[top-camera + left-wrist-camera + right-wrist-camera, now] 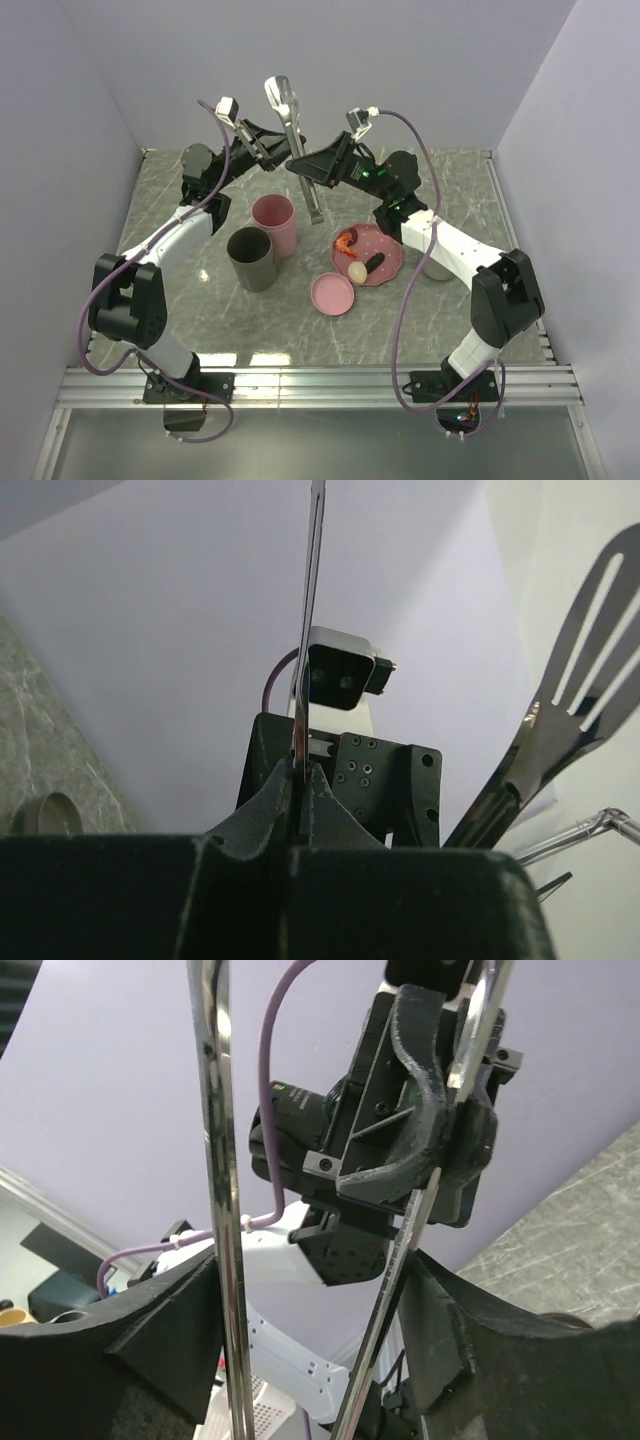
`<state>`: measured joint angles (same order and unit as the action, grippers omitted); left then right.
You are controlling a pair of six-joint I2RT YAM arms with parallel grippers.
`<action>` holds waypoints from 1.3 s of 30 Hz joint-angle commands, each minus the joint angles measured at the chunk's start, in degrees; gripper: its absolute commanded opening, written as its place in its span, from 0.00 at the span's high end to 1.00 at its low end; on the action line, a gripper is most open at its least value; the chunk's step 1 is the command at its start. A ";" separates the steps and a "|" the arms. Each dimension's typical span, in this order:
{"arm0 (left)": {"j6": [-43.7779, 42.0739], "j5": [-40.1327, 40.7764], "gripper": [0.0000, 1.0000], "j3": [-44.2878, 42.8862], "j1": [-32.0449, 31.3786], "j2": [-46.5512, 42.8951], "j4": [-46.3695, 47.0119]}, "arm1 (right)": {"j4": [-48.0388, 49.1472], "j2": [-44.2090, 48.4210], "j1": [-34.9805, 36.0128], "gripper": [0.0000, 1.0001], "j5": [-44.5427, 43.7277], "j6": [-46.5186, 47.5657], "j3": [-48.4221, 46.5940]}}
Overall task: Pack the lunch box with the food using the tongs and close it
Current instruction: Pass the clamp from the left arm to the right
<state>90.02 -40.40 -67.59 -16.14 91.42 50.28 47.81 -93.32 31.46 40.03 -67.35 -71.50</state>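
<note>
The tongs (293, 135) hang upright in the air above the back of the table, slotted heads up. My left gripper (279, 150) is shut on one thin arm of the tongs (303, 680), seen edge-on between its fingers (270, 800). My right gripper (315, 1290) straddles both arms of the tongs (222, 1210), with a finger against the outside of each. The food lies on a pink plate (392, 268): a shrimp (346, 240), a pale egg (357, 271) and a brown sausage (375, 263). The lunch box (273, 222), a tall pink tub, stands open at centre left.
A round pink lid (332, 294) lies in front of the plate. A dark grey cup (251, 259) stands next to the pink tub. A grey container (436, 267) is partly hidden behind my right arm. Purple walls close in on three sides.
</note>
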 commanded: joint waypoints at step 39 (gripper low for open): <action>-5.55 3.14 0.73 2.11 -1.00 -4.40 -8.01 | 1.93 1.47 -2.19 0.47 -1.27 2.75 1.02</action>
<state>85.80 -36.27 -66.00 -17.02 89.27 42.06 45.41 -93.49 30.22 39.48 -65.87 -70.04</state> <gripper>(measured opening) 0.211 0.553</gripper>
